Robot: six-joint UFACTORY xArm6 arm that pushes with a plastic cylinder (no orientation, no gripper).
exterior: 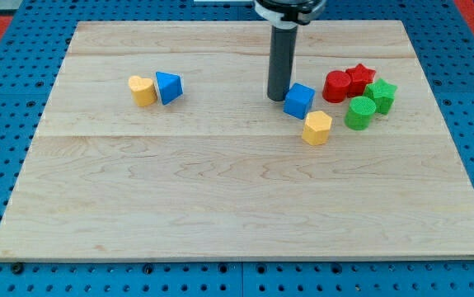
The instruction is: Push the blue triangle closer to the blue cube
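My tip (278, 99) has no gripper and rests just left of the blue cube (299, 101). The blue triangle (169, 87), left-centre, touches a yellow block (142, 91); it looks light, rigid, slidey. Push its left face.

Wooden board (220, 206) carries blue, yellow, red and green blocks.

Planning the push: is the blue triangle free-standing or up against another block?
Up against one: the blue triangle touches the yellow heart on the view's left. My tip is beside the blue cube.
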